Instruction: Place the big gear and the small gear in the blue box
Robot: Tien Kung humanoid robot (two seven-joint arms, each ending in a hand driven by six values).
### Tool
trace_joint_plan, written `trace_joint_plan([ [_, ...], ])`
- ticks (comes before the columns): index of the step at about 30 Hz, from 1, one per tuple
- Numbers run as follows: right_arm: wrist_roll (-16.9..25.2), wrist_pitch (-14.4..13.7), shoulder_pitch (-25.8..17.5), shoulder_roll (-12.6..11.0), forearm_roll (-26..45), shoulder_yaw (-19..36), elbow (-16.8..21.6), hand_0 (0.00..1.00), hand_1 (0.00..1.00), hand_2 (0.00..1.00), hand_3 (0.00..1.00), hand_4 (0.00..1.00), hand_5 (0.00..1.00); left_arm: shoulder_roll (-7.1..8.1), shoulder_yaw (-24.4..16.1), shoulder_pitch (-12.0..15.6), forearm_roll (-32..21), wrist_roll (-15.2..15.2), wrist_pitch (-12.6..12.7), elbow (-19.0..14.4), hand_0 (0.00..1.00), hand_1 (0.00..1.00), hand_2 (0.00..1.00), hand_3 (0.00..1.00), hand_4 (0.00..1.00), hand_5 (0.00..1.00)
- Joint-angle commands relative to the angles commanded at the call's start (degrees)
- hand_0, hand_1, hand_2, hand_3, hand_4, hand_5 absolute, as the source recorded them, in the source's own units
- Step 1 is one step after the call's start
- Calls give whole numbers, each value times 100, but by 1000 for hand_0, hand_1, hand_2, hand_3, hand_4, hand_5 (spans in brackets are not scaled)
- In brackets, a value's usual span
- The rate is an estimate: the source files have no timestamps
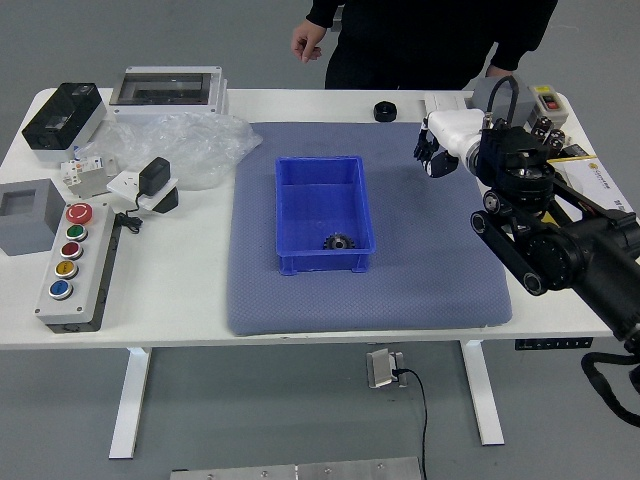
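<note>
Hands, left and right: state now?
Left hand: not in view.
Right hand: over the mat; can't tell whether open, closed or holding anything.

The box [318, 205] is smooth, slightly glossy plastic, the mat [420, 290] matt. The counter [180, 290] looks smooth; clear, crinkled plastic film [200, 150] shines at the frame's upper left.

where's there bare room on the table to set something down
Mat between blue box and right arm; white tabletop between button panel and mat. Crowded: around the plastic bag and the gray block at far right.
</note>
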Motion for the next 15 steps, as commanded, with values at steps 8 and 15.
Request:
trace_joint_plan([
  [8, -94, 46, -122, 91, -46, -123, 955, 587, 449, 501, 598, 481, 131, 12, -19, -4, 11, 0, 0, 0, 856, 842, 841, 852, 764, 393],
  [15, -143, 69, -218, 389, -44, -372, 1421, 590, 448, 502, 600, 483, 129, 16, -32, 15, 41, 7, -4, 0, 856, 842, 841, 852, 764, 393],
])
